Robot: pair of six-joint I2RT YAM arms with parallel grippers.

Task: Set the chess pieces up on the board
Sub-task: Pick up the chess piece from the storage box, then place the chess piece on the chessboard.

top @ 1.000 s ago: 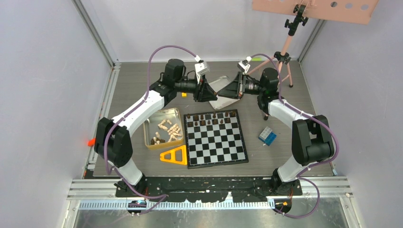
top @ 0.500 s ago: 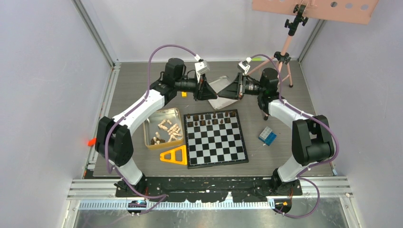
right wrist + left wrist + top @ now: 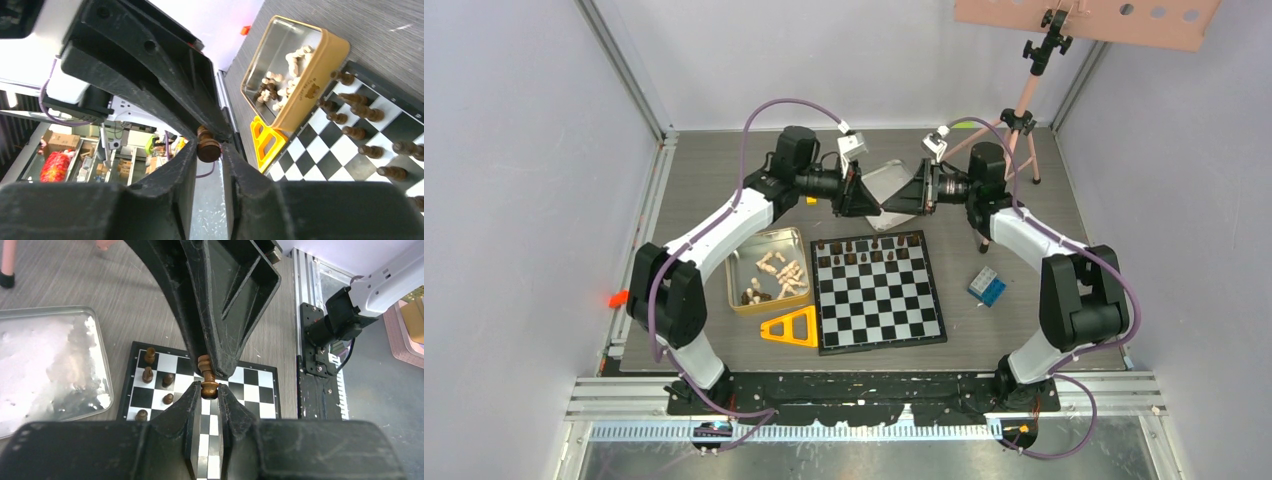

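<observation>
The left gripper (image 3: 206,390) has just nipped almost shut on the small dark brown wooden chessman (image 3: 206,376). Both pincers are now around it at once, the right gripper (image 3: 207,150) opening at its other end, up in the air near the far edge of the flat black-and-white checked board (image 3: 884,305). It looks like a handover. The right should let go next, before the piece joins the dark chessmen (image 3: 864,250) already standing.

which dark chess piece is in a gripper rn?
The dark brown piece pinched mid-air by the left gripper, with the right gripper opening around its other end. The other dark pieces stand on the board, far rows, or lie in the gold tin.
</observation>
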